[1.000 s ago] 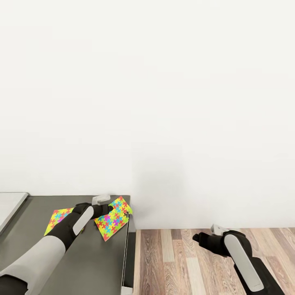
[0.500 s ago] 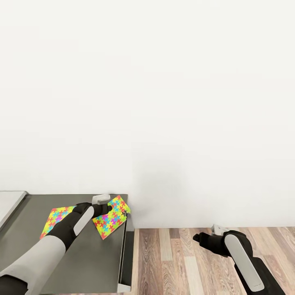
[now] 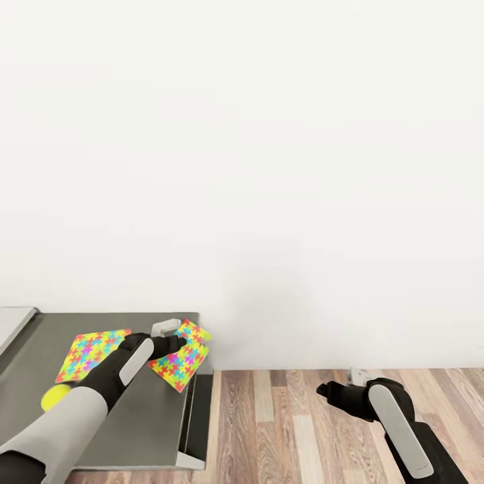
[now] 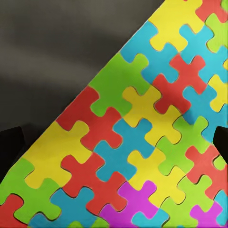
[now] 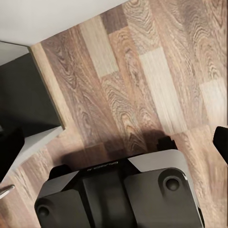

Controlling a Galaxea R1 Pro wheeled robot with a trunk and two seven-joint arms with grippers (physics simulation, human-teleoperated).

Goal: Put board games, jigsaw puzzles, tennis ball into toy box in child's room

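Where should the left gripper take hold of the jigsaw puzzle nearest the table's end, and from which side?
Likely by the corner or edge strip nearest the table's end. The jigsaw puzzle is a thin sheet lying flat on the dark top, so there is no raised side to pinch from above. Its outer corner sits near the table's edge, which may let the left gripper slide it partly off and close over top and underside.

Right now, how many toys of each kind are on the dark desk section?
Jigsaw puzzles: 2, one left of the left hand, one under it
Tennis balls: 1
Total: 3
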